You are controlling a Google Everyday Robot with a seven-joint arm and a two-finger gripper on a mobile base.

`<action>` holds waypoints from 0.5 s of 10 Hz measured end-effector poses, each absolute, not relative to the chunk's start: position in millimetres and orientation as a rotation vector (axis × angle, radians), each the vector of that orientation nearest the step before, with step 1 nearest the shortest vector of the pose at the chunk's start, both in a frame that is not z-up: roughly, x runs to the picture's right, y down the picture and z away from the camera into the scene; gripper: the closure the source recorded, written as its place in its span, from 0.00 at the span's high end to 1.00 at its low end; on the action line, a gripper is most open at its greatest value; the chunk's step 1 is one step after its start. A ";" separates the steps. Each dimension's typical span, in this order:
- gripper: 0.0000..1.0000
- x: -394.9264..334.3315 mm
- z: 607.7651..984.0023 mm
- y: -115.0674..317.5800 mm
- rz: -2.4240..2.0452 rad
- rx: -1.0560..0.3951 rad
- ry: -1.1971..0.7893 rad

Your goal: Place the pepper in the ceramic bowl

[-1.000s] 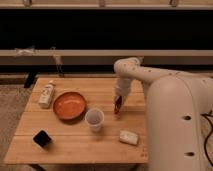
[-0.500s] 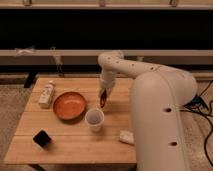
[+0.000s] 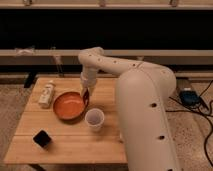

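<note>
On table point(image 3: 70, 144): ceramic bowl point(image 3: 65, 106) left of centre; bottle point(image 3: 46, 95) at its 10 o'clock, cup point(image 3: 94, 120) at 4, small box point(image 3: 42, 138) at 7. Above bowl's 2 o'clock rim: gripper point(image 3: 86, 92) gripping pepper point(image 3: 85, 95).

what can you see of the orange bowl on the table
The ceramic bowl is wide, shallow and round, orange-red with a darker rim, and looks like glazed pottery. It sits upright and looks empty on the wooden table, left of centre, with a white cup close by its front right. The gripper hangs shut over its right rim, seemingly holding the dark red pepper; whether either touches the bowl cannot be told.
</note>
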State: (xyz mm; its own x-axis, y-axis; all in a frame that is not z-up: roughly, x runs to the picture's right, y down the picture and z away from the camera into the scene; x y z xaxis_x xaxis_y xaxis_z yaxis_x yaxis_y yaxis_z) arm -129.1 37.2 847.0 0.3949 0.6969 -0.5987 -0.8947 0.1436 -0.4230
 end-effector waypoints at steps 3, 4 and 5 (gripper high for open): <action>0.08 -167.0 839.3 48.5 1.068 -0.854 0.250; 0.20 -173.8 840.3 51.9 1.048 -0.862 0.247; 0.30 -176.2 843.0 53.7 1.038 -0.864 0.249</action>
